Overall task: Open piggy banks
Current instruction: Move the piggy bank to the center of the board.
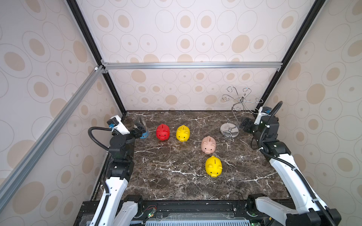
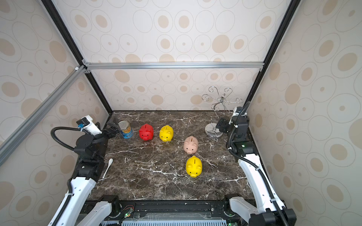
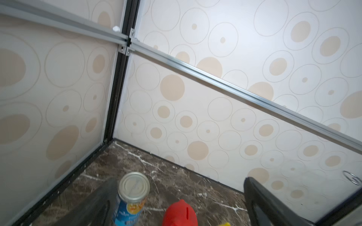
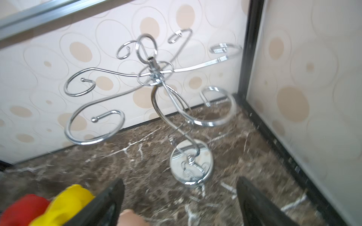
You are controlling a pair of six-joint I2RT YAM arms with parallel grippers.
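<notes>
1. The spoon (image 2: 108,167) lies on the table (image 1: 176,185) behind the left gripper (image 2: 114,127), alongside that arm.
2. The near yellow pig (image 1: 213,166) stands upright, well back from the right gripper (image 1: 244,125) and inward of it, toward the robot's base.
3. The pink pig (image 1: 208,145) stands just beyond that one, nearer the right gripper but apart from it.
4. The left gripper hangs with its jaws spread wide and empty. The can (image 2: 126,130) stands well below its fingers, not touching them.
5. The red pig (image 1: 162,132) stands past the can, inward of the left gripper. The far yellow pig (image 1: 182,133) is next beside it, not touching.
6. The right gripper has its jaws apart, holding nothing. The stand (image 1: 229,131) rests its round base on the table, well below the fingertips.
</notes>
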